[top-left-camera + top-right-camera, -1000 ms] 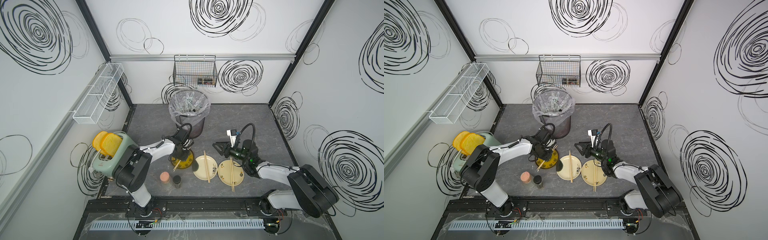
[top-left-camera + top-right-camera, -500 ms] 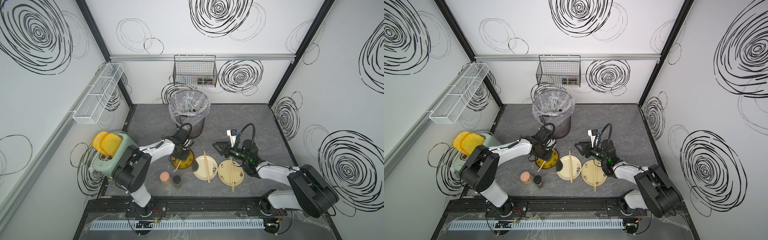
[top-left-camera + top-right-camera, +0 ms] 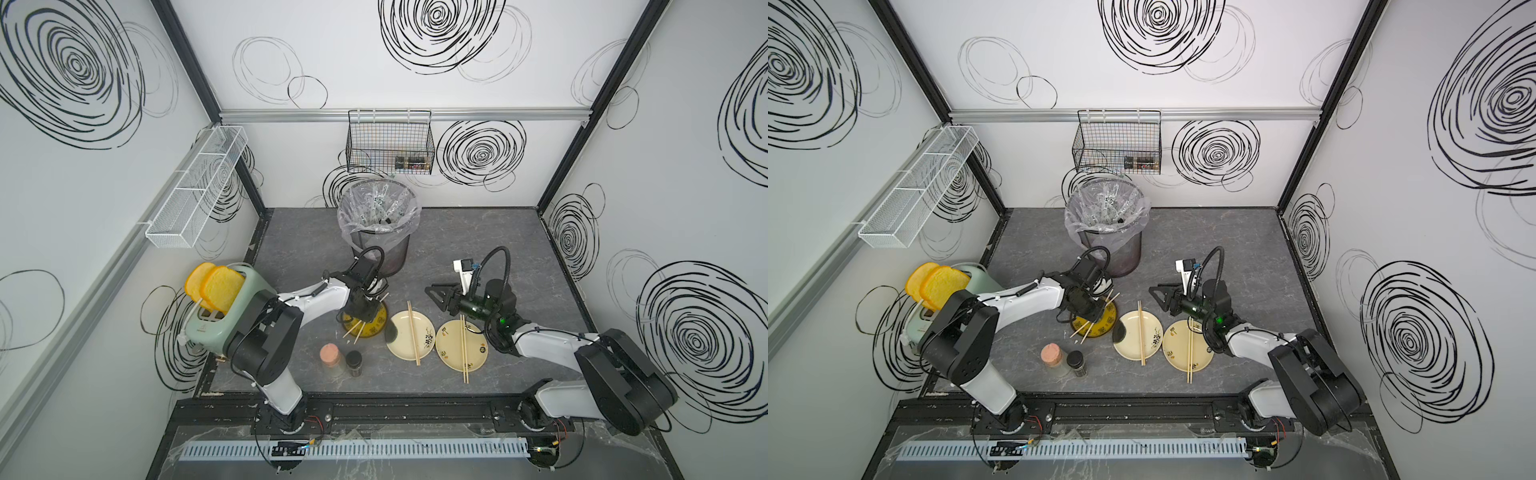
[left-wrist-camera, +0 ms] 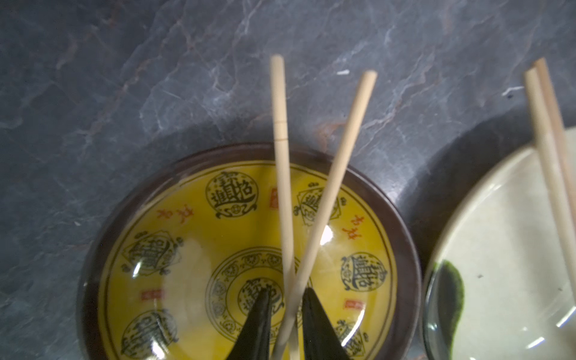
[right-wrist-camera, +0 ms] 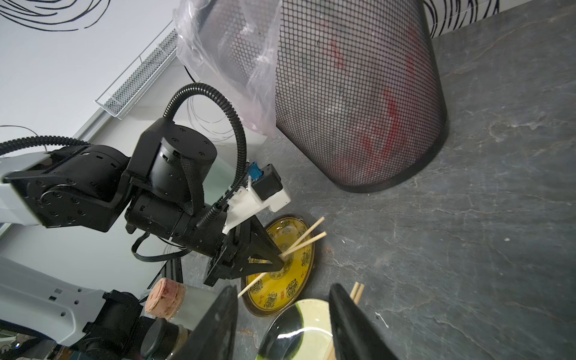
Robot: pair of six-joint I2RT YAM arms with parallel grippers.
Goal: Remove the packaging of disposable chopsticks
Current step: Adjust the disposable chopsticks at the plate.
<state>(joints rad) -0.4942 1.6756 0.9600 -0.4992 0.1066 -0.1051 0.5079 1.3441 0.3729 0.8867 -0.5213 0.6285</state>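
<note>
disposable chopsticks (image 4: 283,193) are laid crossed over the yellow printed dish (image 4: 187,237) — threaded between the narrowly parted, unclenched jaws of the left gripper (image 4: 286,291); the right gripper (image 5: 282,288) is held agape, empty.

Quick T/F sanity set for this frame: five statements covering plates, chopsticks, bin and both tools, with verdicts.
1. Both cream plates carry chopsticks. True.
2. The chopsticks on the yellow plate lie parallel. False: the two sticks cross.
3. The right tool grips a sleeve. False: it is open and empty.
4. The bin holds clear sleeves. True.
5. The left tool is over the yellow plate, its tips either side of the sticks. True.
</note>
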